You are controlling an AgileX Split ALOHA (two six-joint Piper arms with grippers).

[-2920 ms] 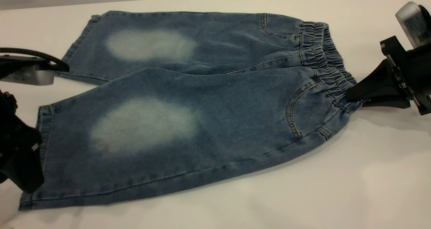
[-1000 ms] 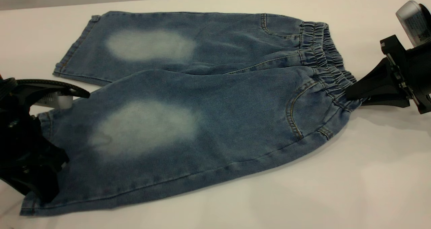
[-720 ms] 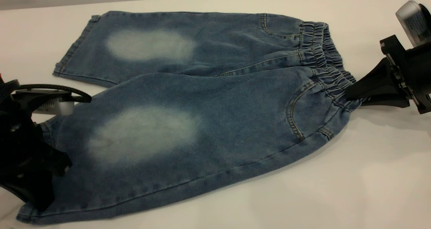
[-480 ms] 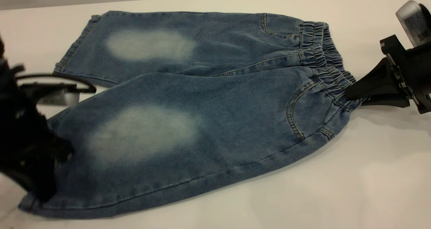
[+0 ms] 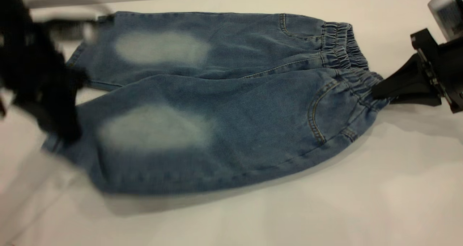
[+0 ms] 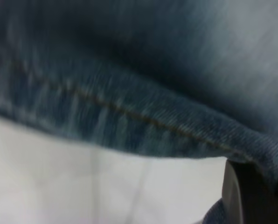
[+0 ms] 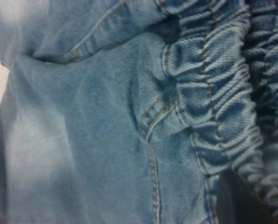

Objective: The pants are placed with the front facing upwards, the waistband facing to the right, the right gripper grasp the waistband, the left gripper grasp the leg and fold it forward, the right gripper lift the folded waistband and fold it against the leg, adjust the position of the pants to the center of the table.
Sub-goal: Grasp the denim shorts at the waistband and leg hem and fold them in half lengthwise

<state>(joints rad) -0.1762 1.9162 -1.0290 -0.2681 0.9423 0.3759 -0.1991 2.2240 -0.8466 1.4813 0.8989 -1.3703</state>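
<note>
**Denim pants: near leg lifted, first fold under way**

Denim, blue, with one faded oval per leg. Exterior view: the pants [image 5: 217, 105] lie front up across the table [image 5: 361, 202], waistband [image 5: 356, 77] at the right. The right gripper [image 5: 376, 93] is clamped on the waistband's near end, much where it was a moment ago. The left gripper [image 5: 61, 126], blurred, has risen from the table and carried the near leg's hem [image 5: 72, 155] up and inward; a shadow now shows beneath that leg. Judged: the forward fold has begun, and the far leg is still flat.

Left wrist view: the stitched hem [image 6: 143, 121] hangs above the white tabletop, running into a dark finger [image 6: 251, 196] at the frame's corner; the grip appears closed on the cloth.

Right wrist view: gathered waistband pleats [image 7: 218, 98] and a front pocket seam [image 7: 150, 140] fill the frame.
</note>
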